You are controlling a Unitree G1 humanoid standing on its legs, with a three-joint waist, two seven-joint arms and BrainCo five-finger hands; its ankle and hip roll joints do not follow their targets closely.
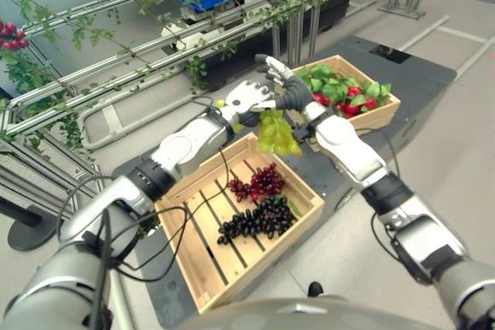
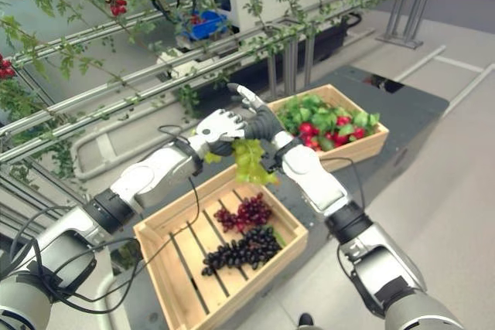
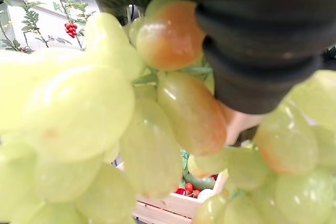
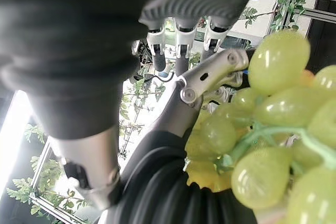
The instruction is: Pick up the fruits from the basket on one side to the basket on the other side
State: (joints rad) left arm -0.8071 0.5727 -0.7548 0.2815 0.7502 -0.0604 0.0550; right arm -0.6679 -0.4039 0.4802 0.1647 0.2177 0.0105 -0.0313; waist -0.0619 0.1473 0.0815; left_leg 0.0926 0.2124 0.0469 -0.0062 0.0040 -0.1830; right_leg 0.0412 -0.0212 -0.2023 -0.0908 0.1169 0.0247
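Grey floor and a dark platform (image 1: 402,75) carry the two wooden crates, with metal rails (image 1: 116,75) and leafy vines bearing red berries (image 1: 9,35) running behind them.

Green grape bunch (image 1: 276,132): suspended in the air above the far edge of the near crate (image 1: 302,226), between that crate and the far crate (image 1: 379,117). Both of my hands meet at its top.

Left robot hand (image 1: 249,98): positioned at the top of the green grape bunch, fingers curled over its stem end. My left wrist view shows the grapes (image 3: 152,150) pressed right up against the hand's dark cover.

Right robot hand (image 1: 288,90): touching the same bunch from the side toward the far crate. Its fingers (image 4: 178,40) stand straight and spread, not curled round the fruit; the grapes (image 4: 273,129) hang just beside the palm.

Near crate contents: a red grape bunch (image 1: 259,183) lies directly below the green grape bunch, and a black grape bunch (image 1: 259,218) lies just nearer to me than the red one, the two touching or almost so.

Far crate contents: green leaves and red fruits (image 1: 352,98), heaped together.
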